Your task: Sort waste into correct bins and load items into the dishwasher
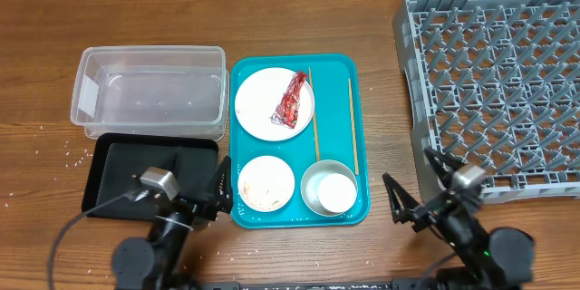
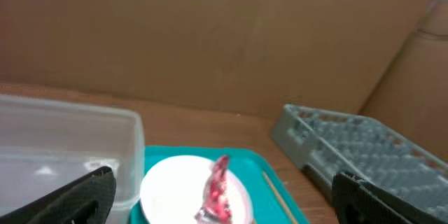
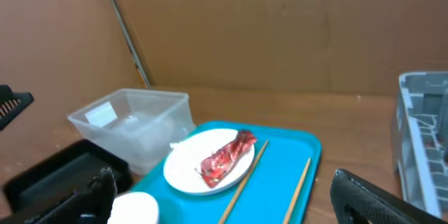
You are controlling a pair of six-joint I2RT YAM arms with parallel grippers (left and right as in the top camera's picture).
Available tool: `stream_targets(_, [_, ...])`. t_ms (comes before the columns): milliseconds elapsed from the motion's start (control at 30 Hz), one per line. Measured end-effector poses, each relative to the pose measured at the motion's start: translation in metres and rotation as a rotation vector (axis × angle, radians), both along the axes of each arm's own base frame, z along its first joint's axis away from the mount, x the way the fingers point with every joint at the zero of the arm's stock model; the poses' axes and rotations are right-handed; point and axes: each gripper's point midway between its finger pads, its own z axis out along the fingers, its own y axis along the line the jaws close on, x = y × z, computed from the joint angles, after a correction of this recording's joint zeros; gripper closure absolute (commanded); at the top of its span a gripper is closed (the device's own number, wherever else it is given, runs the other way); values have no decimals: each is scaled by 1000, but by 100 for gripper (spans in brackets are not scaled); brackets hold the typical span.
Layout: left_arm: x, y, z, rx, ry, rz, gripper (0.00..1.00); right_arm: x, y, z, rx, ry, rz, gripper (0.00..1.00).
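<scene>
Plainly the foil wrapper (image 1: 291, 100) lies on the large plate (image 1: 255, 100), ahead of the left hand (image 1: 221, 190) and slightly to its right, long axis running away from it. That hand, wide open and empty, sits nearer than the right hand (image 1: 414, 188), likewise open, holding nothing.

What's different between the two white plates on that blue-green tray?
The large plate is clearly wider than the smaller plate. The large plate carries a crumpled red foil wrapper; the smaller plate holds only pale crumbs. The large plate sits at the teal tray's far end, the smaller plate at the near end beside the bowl. Both are round, white and lie flat on the tray.
</scene>
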Motion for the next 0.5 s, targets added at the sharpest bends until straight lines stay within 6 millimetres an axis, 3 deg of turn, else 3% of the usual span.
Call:
stream_targets(33, [-2, -1, 15, 0, 13, -8, 0, -4, 0, 15, 4, 10, 0, 0])
stream_targets(167, [1, -8, 37, 4, 182, -47, 0, -9, -2, 35, -4, 150, -5, 0])
stream_targets(400, [26, -23, 31, 5, 671, -142, 0, 2, -7, 52, -81, 503, -43, 0])
stream_targets(500, [36, -30, 37, -9, 757, -181, 0, 8, -7, 62, -100, 565, -40, 0])
